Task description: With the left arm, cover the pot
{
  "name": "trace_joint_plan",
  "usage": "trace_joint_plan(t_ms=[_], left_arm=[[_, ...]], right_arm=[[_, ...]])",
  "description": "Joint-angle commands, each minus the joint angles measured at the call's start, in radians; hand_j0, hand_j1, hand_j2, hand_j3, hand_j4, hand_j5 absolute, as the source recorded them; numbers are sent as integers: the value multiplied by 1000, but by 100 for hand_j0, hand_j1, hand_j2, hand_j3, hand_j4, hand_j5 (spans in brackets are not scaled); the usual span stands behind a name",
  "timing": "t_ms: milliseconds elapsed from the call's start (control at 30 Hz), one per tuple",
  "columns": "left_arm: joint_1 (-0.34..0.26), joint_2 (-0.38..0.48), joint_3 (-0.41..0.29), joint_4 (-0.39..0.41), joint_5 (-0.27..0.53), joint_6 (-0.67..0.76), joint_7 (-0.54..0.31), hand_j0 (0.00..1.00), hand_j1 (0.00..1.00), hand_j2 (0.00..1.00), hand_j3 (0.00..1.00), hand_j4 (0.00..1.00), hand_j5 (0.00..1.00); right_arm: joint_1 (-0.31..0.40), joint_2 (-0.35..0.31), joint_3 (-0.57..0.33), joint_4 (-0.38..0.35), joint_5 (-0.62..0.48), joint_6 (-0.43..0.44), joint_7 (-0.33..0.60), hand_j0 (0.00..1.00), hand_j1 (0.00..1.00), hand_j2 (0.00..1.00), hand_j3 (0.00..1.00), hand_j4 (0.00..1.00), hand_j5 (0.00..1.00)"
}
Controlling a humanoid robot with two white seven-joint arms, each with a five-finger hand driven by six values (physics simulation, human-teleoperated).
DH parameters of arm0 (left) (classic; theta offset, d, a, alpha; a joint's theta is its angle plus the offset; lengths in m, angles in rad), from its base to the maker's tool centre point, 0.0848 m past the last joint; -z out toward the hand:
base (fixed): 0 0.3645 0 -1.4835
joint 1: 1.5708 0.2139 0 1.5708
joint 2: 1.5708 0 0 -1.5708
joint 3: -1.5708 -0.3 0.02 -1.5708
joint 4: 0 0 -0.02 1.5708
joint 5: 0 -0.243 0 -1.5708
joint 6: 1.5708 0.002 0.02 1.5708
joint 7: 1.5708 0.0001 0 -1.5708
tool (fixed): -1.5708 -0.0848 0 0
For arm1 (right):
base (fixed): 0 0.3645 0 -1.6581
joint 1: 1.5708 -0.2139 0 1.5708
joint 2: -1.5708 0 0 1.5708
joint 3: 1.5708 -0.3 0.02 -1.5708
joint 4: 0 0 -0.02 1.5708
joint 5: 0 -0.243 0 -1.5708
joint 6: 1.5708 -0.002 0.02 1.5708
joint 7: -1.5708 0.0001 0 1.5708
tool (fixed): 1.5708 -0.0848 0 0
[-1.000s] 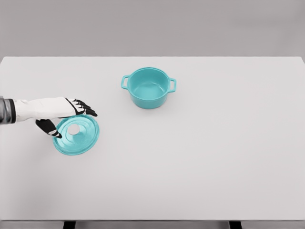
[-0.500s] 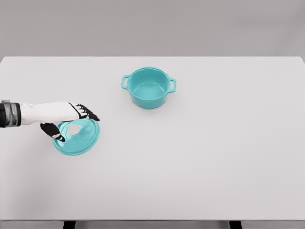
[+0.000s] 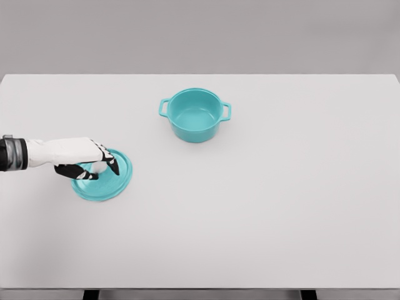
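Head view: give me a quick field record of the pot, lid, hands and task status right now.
pot: teal pot, upright, open, two side handles, far centre of the white table
lid: teal lid, on the table, left and nearer than the pot, apart from it
left hand: left hand over the lid's centre, fingers curled down around the knob area
grasp: looks closed on the lid; the knob itself is hidden
right hand: not in view
status: pot not yet covered

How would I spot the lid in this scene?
Start at the white table and look left of the open teal pot. The lid is the flat teal disc under the left hand, unlike the deep, two-handled pot.
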Motion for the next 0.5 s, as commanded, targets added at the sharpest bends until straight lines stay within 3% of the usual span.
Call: trace_joint_plan(t_ms=[0,300,467], left_arm=[[0,1,1,-1,7,2,-1,51,51,51,51,51,51],[-17,37,6,-76,33,2,-8,48,48,48,48,48,48],[-83,35,3,-108,39,2,-8,48,48,48,48,48,48]], right_arm=[[0,0,0,1,1,-1,0,100,100,100,100,100,100],[0,0,0,-1,1,1,0,100,100,100,100,100,100],[0,0,0,1,1,1,0,100,100,100,100,100,100]])
